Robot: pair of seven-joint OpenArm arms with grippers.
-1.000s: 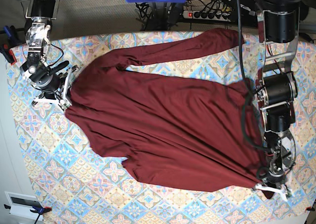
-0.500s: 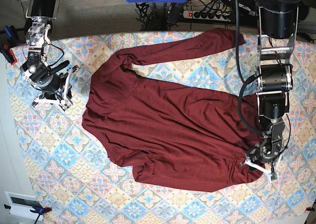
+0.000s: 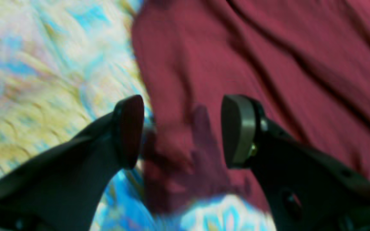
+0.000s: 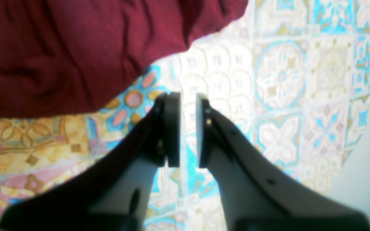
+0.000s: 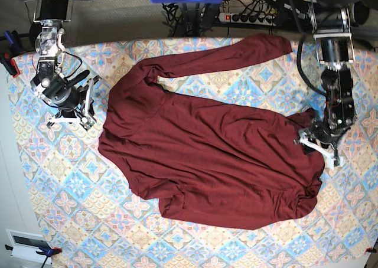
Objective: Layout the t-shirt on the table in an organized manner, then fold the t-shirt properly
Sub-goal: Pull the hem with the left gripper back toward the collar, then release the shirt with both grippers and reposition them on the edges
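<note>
Two arms over the table [image 5: 53, 179], one each side of the t-shirt [image 5: 207, 162]. T-shirt lies spread across the middle of the patterned cloth, rumpled, one sleeve stretched toward the far edge, hem bunched at the near right in the base view. Left gripper [image 3: 181, 131] hangs over the shirt's edge, fingers spread wide, maroon fabric below the gap, nothing clamped; wrist view blurred. In base view it sits at the shirt's right side [image 5: 319, 144]. Right gripper [image 4: 188, 128] has its pads nearly together with a thin gap, nothing between them, over bare cloth just beside the shirt's edge; base view puts it left of the shirt [image 5: 74, 103], apart from the fabric.
</note>
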